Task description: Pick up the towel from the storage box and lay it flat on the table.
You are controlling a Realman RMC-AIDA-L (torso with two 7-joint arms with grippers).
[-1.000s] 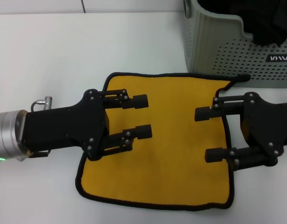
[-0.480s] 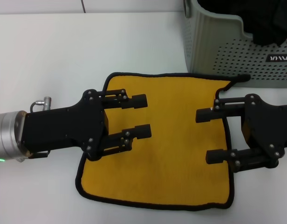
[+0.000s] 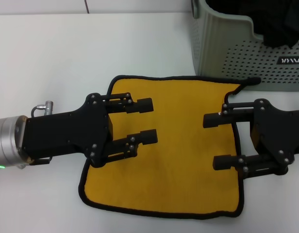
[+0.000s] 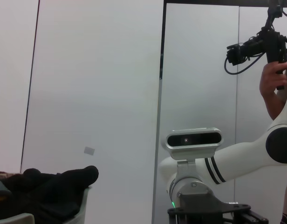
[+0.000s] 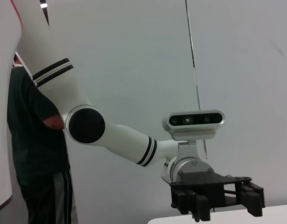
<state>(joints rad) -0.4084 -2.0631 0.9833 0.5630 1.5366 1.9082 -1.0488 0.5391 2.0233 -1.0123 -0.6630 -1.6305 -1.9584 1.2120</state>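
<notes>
Head view shows one towel [image 3: 178, 155] flat on the table [image 3: 52, 53], one storage box [image 3: 237, 48] at 1 o'clock; two grippers, left gripper [image 3: 150, 121] and right gripper [image 3: 212, 141], fingers apart, empty

On my head feed the towel [image 3: 181, 160] shows its mustard-yellow side, edged all round with a black stitched border. The bench [image 3: 67, 53] under it is plain white. The storage box [image 3: 222, 48] is pale grey-green, its side dotted with small perforations, and it carries a small black label [image 3: 291, 60] with white lettering. A plain black cloth [image 3: 271, 19] sits inside it. My left hand [image 3: 149, 121] and right hand [image 3: 212, 141] are both matte black; the left arm's wrist section [image 3: 6, 141] is silver with a green light at its lower edge.
</notes>
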